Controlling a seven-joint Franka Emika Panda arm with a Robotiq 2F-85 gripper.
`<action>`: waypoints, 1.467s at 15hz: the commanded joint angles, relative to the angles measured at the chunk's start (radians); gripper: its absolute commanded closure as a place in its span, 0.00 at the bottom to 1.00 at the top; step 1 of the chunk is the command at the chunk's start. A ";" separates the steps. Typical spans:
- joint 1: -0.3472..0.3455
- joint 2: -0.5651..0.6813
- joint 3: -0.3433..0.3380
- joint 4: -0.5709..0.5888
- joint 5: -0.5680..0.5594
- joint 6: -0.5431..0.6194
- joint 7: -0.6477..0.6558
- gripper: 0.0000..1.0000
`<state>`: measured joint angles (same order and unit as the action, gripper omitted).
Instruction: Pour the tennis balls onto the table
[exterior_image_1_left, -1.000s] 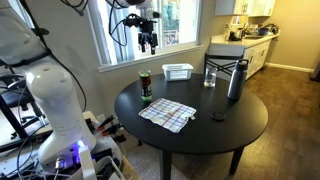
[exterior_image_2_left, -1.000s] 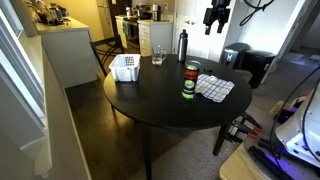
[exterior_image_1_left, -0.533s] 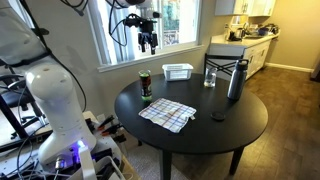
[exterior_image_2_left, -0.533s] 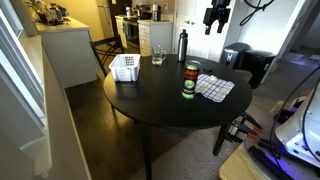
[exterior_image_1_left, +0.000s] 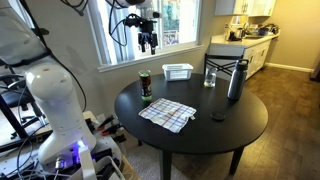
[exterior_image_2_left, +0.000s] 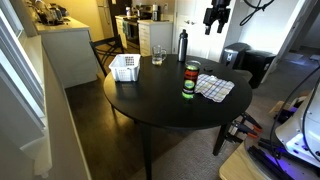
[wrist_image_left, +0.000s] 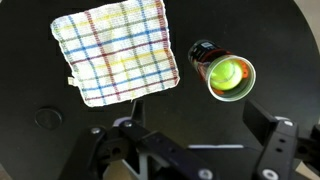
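Note:
A dark can stands upright on the round black table (exterior_image_1_left: 240, 125) near its edge, seen in both exterior views (exterior_image_1_left: 146, 87) (exterior_image_2_left: 190, 81). In the wrist view the can (wrist_image_left: 212, 60) is open at the top and a yellow-green tennis ball (wrist_image_left: 226, 75) shows inside it. At least one more ball lies under it. My gripper (exterior_image_1_left: 149, 42) (exterior_image_2_left: 214, 23) hangs high above the table, open and empty. In the wrist view its fingers (wrist_image_left: 190, 150) frame the bare table below the can.
A plaid cloth (exterior_image_1_left: 167, 114) (exterior_image_2_left: 213, 87) (wrist_image_left: 117, 50) lies beside the can. A white basket (exterior_image_1_left: 178, 71) (exterior_image_2_left: 125, 67), a glass (exterior_image_1_left: 210, 77) (exterior_image_2_left: 158, 56) and a dark bottle (exterior_image_1_left: 236, 79) (exterior_image_2_left: 182, 45) stand further along. A small dark disc (exterior_image_1_left: 218, 116) lies on the table.

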<state>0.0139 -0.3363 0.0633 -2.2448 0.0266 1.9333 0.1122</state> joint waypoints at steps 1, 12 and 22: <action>0.005 -0.013 0.016 -0.019 -0.032 0.040 0.027 0.00; 0.107 -0.104 0.155 -0.210 -0.140 0.278 0.047 0.00; 0.204 -0.221 0.202 -0.395 -0.177 0.255 -0.037 0.00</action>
<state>0.2010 -0.5157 0.2713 -2.5755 -0.1130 2.1795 0.1308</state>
